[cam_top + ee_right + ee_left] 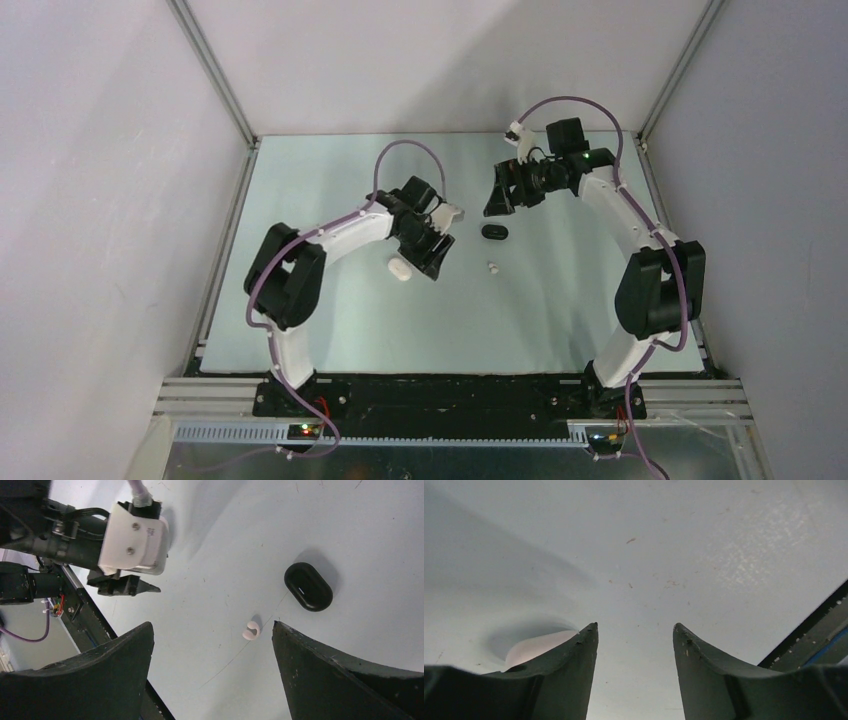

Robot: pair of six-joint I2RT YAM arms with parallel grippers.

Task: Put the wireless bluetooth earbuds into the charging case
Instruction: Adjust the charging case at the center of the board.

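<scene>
- L gripper (635,625): fingers spread, nothing btwn; white case (541,645) half hidden behind one finger.
- R gripper (212,624): spread, empty.
- white earbud (251,630) on table (330,330), centre, a bit closer to near edge; too small for detail.
- black case (308,586) near it, not touching.

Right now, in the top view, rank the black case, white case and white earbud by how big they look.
1. Black case and white case: about alike, too close to rank.
2. White earbud: clearly the smallest, a speck next to either case.
</scene>
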